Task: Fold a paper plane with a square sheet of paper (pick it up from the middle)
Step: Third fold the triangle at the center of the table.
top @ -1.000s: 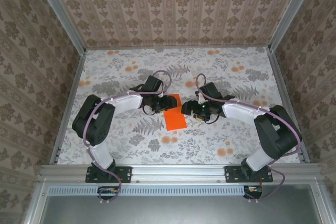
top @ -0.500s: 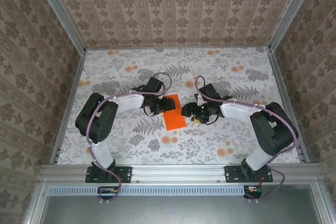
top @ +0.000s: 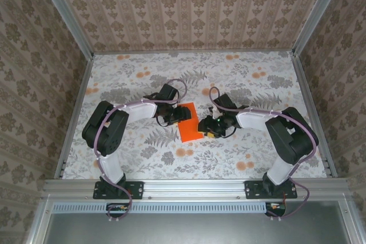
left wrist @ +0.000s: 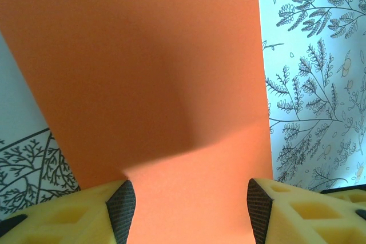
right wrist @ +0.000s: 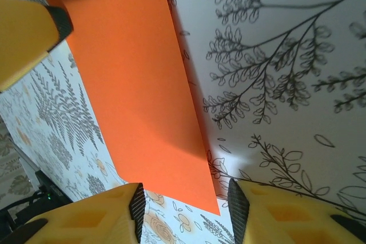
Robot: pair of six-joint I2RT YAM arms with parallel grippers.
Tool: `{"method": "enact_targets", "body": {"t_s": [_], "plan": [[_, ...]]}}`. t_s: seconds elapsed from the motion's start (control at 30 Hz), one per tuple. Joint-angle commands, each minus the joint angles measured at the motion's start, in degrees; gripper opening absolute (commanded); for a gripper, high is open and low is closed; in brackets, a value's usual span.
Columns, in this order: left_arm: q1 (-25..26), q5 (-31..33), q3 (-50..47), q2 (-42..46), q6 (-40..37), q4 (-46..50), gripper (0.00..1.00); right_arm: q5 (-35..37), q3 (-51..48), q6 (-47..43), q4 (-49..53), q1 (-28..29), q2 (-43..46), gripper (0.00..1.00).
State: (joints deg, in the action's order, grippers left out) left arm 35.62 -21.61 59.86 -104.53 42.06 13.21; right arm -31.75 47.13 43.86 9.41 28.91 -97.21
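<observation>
The square sheet of paper (top: 189,123) lies flat on the flowered table as a bright orange oblong between my two grippers. My left gripper (top: 174,117) is at its left edge. In the left wrist view the paper (left wrist: 160,84) spans the whole gap of the left gripper (left wrist: 189,212), whose jaws stand apart with one paper edge at each pad. My right gripper (top: 206,127) is at the paper's right edge. In the right wrist view its jaws (right wrist: 183,210) stand apart over the near corner of the paper (right wrist: 131,84). A yellow finger of the left gripper (right wrist: 26,32) shows at the far end.
The table (top: 257,152) carries a grey fern print with pale orange flower spots (top: 184,152). Patterned walls (top: 189,10) and metal rails close it in at the back and both sides. Both arms reach inward to the middle.
The left gripper sank slightly, then held still. The right gripper shifted left to the paper's edge and its jaws narrowed.
</observation>
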Motion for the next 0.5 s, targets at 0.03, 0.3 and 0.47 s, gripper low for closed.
{"method": "enact_targets", "body": {"t_s": [0.03,0.3,0.47], "plan": [[0.2,2.4,-1.0,-2.6,0.5,3.0,0.59,-1.5,1.0,-0.7,2.0,0.9,-1.4,0.45],[0.2,2.4,-1.0,-2.6,0.6,3.2,0.59,-5.3,-0.9,0.0,-3.6,1.2,-0.7,0.43],[0.2,2.4,-1.0,-2.6,0.6,3.2,0.59,-6.3,-1.8,2.4,-7.0,1.2,-0.7,0.41]]}}
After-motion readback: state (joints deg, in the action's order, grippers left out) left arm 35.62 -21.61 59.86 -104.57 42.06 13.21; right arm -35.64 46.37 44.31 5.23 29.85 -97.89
